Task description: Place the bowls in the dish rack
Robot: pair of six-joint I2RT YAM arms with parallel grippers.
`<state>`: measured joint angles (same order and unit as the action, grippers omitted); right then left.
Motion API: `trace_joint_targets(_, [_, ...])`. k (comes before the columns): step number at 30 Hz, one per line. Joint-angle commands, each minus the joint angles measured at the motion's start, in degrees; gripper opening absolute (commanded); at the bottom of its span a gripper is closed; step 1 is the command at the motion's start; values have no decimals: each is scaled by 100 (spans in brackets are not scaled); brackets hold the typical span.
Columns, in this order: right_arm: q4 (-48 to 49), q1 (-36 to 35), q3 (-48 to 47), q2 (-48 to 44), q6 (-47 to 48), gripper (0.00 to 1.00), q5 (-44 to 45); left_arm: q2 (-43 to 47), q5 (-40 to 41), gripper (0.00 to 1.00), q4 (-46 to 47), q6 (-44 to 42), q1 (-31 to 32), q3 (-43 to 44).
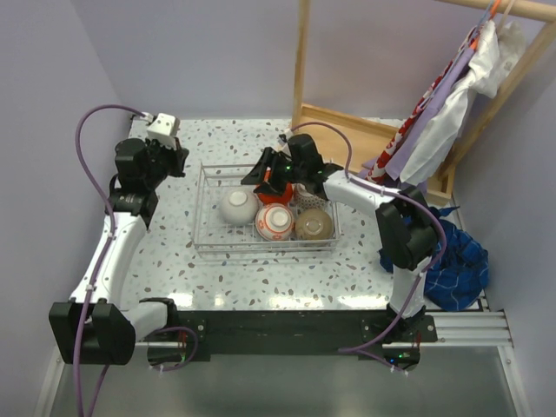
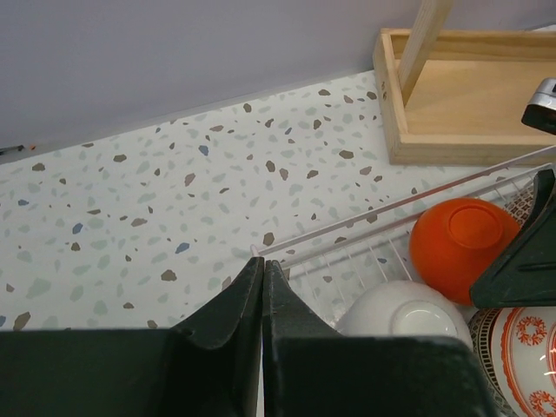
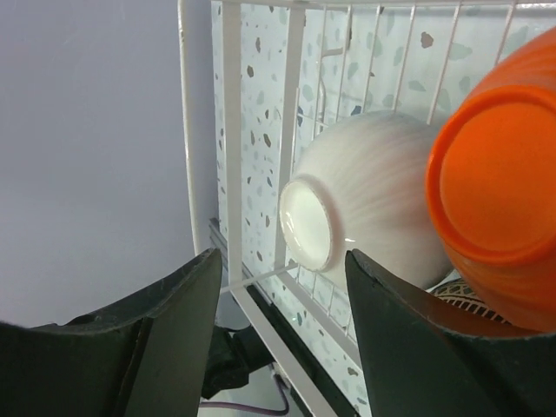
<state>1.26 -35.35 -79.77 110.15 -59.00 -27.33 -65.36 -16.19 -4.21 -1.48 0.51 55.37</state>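
the wire dish rack sits mid-frame in the top view. it holds a white bowl, a red-patterned bowl and a tan-brown bowl along its lower side, with an orange bowl tipped on its side just above them. the right gripper hangs just beside the orange bowl, jaws wide apart and empty. the left gripper, at upper left outside the rack, has its fingers pressed together on nothing.
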Motion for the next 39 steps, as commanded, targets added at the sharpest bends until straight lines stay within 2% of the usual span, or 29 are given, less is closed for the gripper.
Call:
trace_joint_targets(1, [130,-24,-486,-494,826,64,-334,243,-104,8,333,104,19,-62])
trace_joint_targets(3, [-246,-24,-775,-643,1327,67,-326,296,-113,10,552,252,19,-44])
trace_joint_targets(4, [-379,-24,-873,-705,1869,70,-308,313,-113,12,553,262,19,-9])
trace_joint_targets(6, [-965,-24,-1284,-827,2382,85,-159,322,-78,24,535,262,19,105])
trace_joint_targets(7, [-1222,-24,-1478,-854,3133,88,-54,375,-34,34,535,262,19,123])
trace_joint_targets(8, [-1511,-24,-1672,-872,3488,99,138,419,10,41,579,305,19,149])
trace_joint_targets(10, [-2145,-33,-2051,-1012,4421,99,394,541,124,59,605,341,19,149])
trace_joint_targets(12, [-2444,-50,-1973,-1196,5166,99,980,630,203,67,614,341,10,114])
trace_joint_targets(16, [-2831,-51,-1569,-1872,5874,99,1869,849,265,100,588,271,10,-17])
trace_joint_targets(18, [-3234,-51,-1411,-2102,5865,99,2439,876,317,100,544,235,10,-79])
trace_joint_targets(25, [-4018,-51,-137,-3481,6006,99,3374,814,256,100,306,446,10,-544])
trace_joint_targets(30, [-4607,-51,435,-4236,6067,99,3462,788,247,100,307,473,10,-791])
trace_joint_targets(34, [-4634,-42,874,-4721,6076,99,3419,727,326,100,298,297,10,-879])
trace_joint_targets(39, [-4722,-33,1297,-5117,6559,99,3286,639,397,100,524,174,10,-1037])
